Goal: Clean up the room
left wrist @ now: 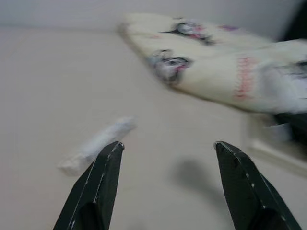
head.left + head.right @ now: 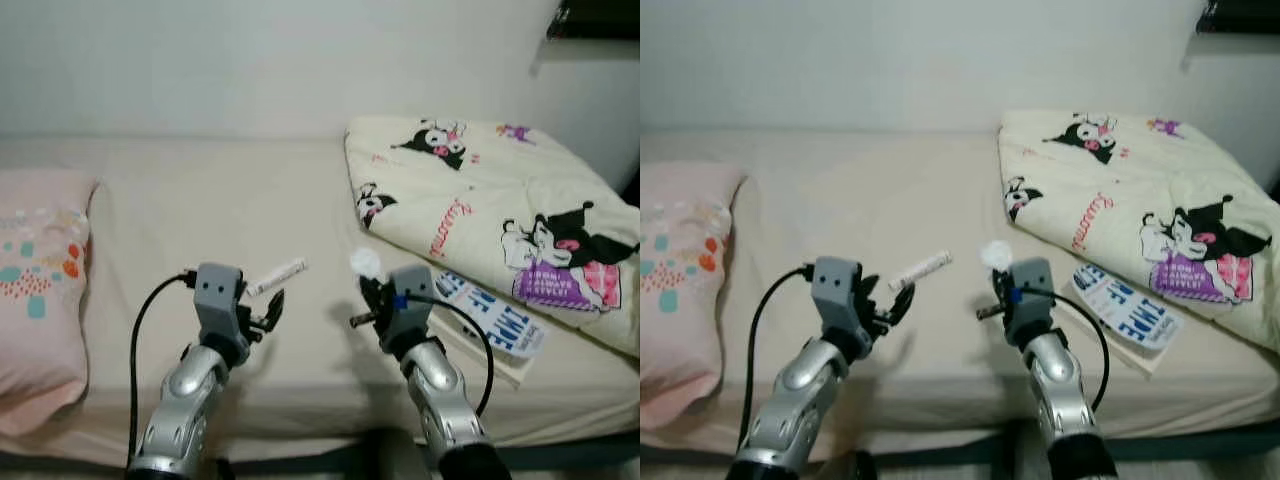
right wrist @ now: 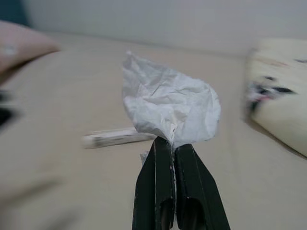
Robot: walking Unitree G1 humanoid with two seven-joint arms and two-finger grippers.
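My right gripper (image 3: 166,143) is shut on a crumpled white tissue (image 3: 168,108), held well above the bed; the same tissue (image 2: 365,264) shows above that gripper (image 2: 366,290) in the head views. A small white rolled wrapper (image 2: 276,277) lies on the beige sheet (image 2: 230,200) between the two arms. Open and holding nothing, my left gripper (image 2: 268,312) hovers well above the bed, clear of the wrapper (image 1: 97,143).
A folded cartoon-print blanket (image 2: 500,210) covers the bed's right side. A magazine (image 2: 490,312) lies beside it near the front edge. A pink pillow (image 2: 35,290) rests at the left. A white wall (image 2: 270,60) runs behind the bed.
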